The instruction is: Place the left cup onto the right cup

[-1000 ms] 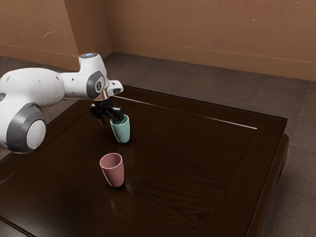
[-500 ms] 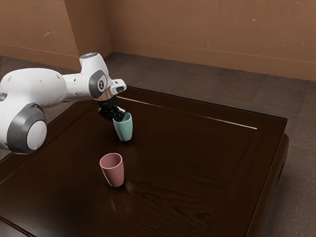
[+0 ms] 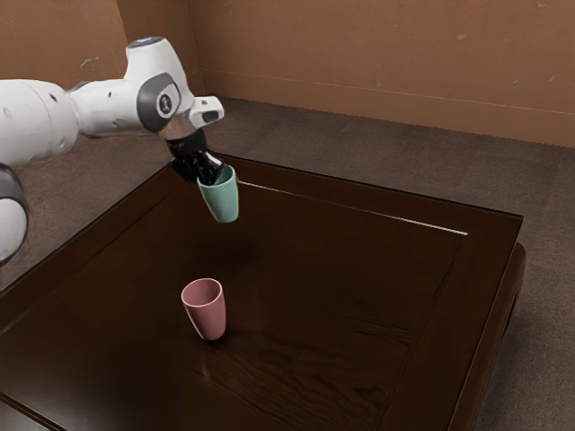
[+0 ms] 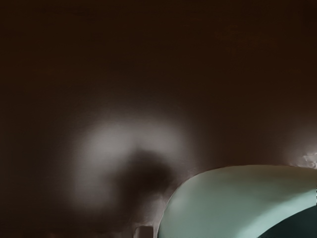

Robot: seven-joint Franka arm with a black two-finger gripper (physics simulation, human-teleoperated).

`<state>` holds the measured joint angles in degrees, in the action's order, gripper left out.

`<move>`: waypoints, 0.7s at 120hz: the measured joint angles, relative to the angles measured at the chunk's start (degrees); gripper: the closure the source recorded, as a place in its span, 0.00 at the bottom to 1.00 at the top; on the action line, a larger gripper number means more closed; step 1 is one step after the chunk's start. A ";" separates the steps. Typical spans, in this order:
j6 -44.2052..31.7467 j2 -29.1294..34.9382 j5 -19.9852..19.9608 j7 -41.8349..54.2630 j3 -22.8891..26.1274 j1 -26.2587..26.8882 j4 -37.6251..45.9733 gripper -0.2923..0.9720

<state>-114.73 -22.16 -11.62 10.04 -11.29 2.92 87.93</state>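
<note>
Wrist view: teal cup blurred, cut off by the picture's edge. Exterior view: claw fingertips indistinct against the cup rim; bench and arm cut off at picture edges.

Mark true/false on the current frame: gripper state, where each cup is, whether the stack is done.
1. The gripper is shut on the teal cup. True.
2. The pink cup stands upright on the table. True.
3. The teal cup rests on the table. False: it hangs in the air, held at its rim, clear of the tabletop.
4. The teal cup is already stacked on the pink cup. False: the two are apart. The pink cup stands alone and empty, nearer the exterior camera than the held cup.
</note>
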 joint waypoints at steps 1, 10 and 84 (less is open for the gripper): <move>0.26 0.48 0.03 -0.03 0.01 0.12 0.34 0.85; 2.31 4.45 0.25 -0.38 -0.03 0.90 3.68 0.85; 7.78 23.70 6.45 -9.98 4.83 5.14 24.50 0.85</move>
<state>-106.95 1.54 -5.17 0.06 -6.47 8.06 112.43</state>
